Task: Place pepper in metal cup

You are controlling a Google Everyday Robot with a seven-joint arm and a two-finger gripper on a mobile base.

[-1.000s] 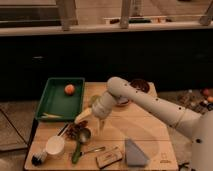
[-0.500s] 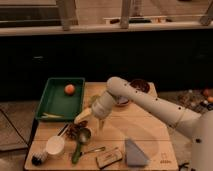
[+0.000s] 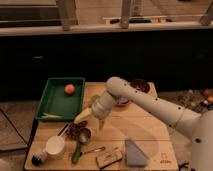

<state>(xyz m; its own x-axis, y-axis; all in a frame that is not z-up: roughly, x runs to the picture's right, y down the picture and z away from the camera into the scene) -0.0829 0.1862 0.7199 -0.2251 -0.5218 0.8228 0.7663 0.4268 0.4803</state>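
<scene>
the gripper (image 3: 90, 122) hangs just above the metal cup (image 3: 84, 134), at the end of the white arm (image 3: 150, 102) that reaches in from the right; its two fingers look spread wide with nothing between them

the pepper (image 3: 76, 152) is a dark green slant below the cup, upper end at the rim and the rest running down-left over the table (image 3: 150, 135) toward the front edge; whether that tip sits inside the cup or only leans on its side i cannot tell

my judgement: no carry is under way and the claw is empty, but the placing counts as done only if the end really is in the cup, otherwise a pick is left

the surface is a pale wooden tabletop, fairly crowded: a green tray (image 3: 46, 106) at the back left with an orange fruit (image 3: 69, 89) and thin yellowish strips (image 3: 51, 116), a white cup (image 3: 55, 146) near the front left, a grey folded cloth (image 3: 134, 152) in front, a dark bowl (image 3: 140, 86) behind the arm

behind it run dark cabinet fronts under a light counter, in dim, warm light
</scene>
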